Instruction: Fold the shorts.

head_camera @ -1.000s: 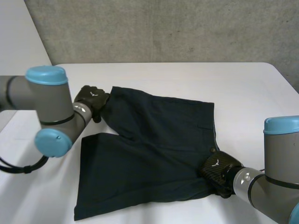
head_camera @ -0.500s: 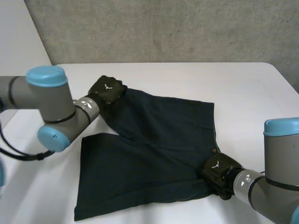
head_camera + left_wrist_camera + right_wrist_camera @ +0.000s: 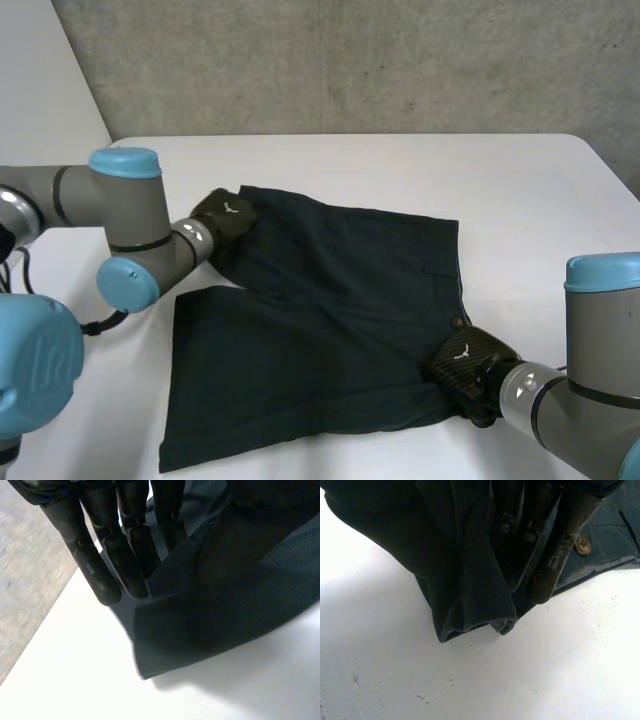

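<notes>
Dark navy shorts [image 3: 330,300] lie spread on the white table [image 3: 520,190], waistband to the right, legs to the left. My left hand [image 3: 225,213] is at the far leg's hem corner. In the left wrist view its fingers [image 3: 100,555] pinch a lifted fold of the shorts [image 3: 225,605] against the thumb. My right hand [image 3: 465,362] sits at the near end of the waistband. There its fingers [image 3: 555,555] are curled round bunched cloth of the shorts [image 3: 470,590], beside a button [image 3: 581,545].
The table's bare white top [image 3: 400,160] runs behind and to the right of the shorts. A grey concrete wall [image 3: 350,60] stands behind the far edge. My left arm's elbow [image 3: 125,190] lies over the table's left side.
My left hand rose over the far leg's hem, then came down on its corner and closed on the cloth. The left arm swung further in. The right hand stayed put.
</notes>
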Available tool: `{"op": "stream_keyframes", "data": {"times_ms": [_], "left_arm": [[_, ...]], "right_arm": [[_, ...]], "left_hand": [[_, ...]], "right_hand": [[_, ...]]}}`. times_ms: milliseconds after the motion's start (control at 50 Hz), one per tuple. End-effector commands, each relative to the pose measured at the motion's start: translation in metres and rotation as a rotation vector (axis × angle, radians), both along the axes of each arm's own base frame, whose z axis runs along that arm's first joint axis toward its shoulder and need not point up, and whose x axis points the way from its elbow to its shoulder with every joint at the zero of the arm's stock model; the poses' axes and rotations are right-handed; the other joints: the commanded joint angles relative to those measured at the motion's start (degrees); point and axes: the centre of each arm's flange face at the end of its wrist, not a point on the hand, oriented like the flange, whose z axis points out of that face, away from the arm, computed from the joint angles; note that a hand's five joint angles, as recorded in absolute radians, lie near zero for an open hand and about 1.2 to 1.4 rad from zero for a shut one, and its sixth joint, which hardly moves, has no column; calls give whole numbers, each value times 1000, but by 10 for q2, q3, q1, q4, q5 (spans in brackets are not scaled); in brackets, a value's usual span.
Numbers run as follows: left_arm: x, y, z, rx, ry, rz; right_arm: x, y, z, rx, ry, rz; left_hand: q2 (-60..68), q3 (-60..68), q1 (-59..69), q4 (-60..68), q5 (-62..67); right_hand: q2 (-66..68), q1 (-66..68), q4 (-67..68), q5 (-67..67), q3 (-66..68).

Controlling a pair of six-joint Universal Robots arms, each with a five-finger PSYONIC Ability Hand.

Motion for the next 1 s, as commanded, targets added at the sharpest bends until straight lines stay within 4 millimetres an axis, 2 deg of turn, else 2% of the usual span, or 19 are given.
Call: {"op": "stream_keyframes", "data": {"times_ms": [20, 160, 280, 340, 380, 400, 420, 540, 580, 620, 640, 680, 700, 720, 780, 800, 880, 940, 1000], "left_arm": [[37, 6, 3, 52, -43, 140], [48, 24, -2, 100, -5, 183], [48, 32, -4, 134, 39, 205], [48, 34, -2, 133, 39, 208], [50, 33, 5, 120, 41, 223], [54, 33, 14, 104, 45, 241], [54, 34, 19, 97, 51, 246], [69, 51, 65, 58, 168, 301], [76, 66, 82, 63, 238, 327], [79, 78, 90, 68, 276, 339], [83, 93, 96, 74, 303, 344], [86, 108, 99, 82, 318, 345], [87, 116, 98, 91, 318, 346], [89, 133, 96, 110, 317, 336], [91, 158, 90, 148, 307, 312], [90, 175, 86, 176, 302, 287], [88, 213, 72, 249, 284, 229], [88, 235, 60, 301, 254, 210], [89, 245, 52, 341, 238, 209]], "right_arm": [[0, 0, 0, 0, 0, 0], [0, 1, 0, 1, 1, 3], [1, 1, 1, 0, -2, 1], [1, 1, 1, -4, -5, 2], [1, 1, 1, -4, -4, 1], [1, 0, 1, -7, -5, 1], [1, 0, 2, -8, -6, -1], [2, -5, 7, 3, -60, -54], [3, -6, 7, 11, -77, -69], [2, -9, 9, 24, -106, -93], [2, -10, 9, 30, -117, -101], [2, -12, 10, 42, -142, -113], [2, -14, 11, 54, -169, -124], [2, -15, 12, 63, -184, -131], [3, -20, 15, 84, -243, -164], [3, -21, 16, 92, -258, -177], [4, -29, 19, 124, -351, -247], [4, -36, 22, 137, -419, -296], [4, -40, 23, 139, -452, -321]], "left_hand": [[121, 122, 148, 116, 146], [121, 122, 148, 116, 146], [121, 122, 148, 116, 146], [-40, -39, -12, -45, -15], [-136, -135, -108, -141, -111], [-263, -262, -235, -268, -238], [-296, -295, -268, -301, -271], [-316, -315, -289, -322, -292], [-323, -322, -295, -328, -298], [-323, -322, -295, -328, -298], [-323, -322, -295, -328, -298], [-321, -320, -294, -327, -297], [-321, -320, -294, -327, -297], [-321, -320, -294, -327, -297], [-318, -317, -290, -323, -293], [-314, -314, -287, -320, -290], [-309, -309, -282, -315, -285], [-309, -309, -282, -315, -285], [-309, -309, -282, -315, -285]], "right_hand": [[126, 238, 118, 111, 123], [126, 238, 118, 111, 123], [126, 238, 118, 111, 123], [126, 238, 118, 111, 123], [126, 238, 118, 111, 123], [126, 238, 118, 111, 123], [126, 238, 118, 111, 123], [126, 238, 118, 111, 123], [126, 238, 118, 111, 123], [126, 238, 118, 111, 123], [126, 238, 118, 111, 123], [126, 238, 118, 111, 123], [126, 238, 118, 111, 123], [126, 238, 118, 111, 123], [126, 238, 118, 111, 123], [126, 238, 118, 111, 123], [126, 238, 118, 111, 123], [126, 238, 118, 111, 123], [126, 238, 118, 111, 123]]}}
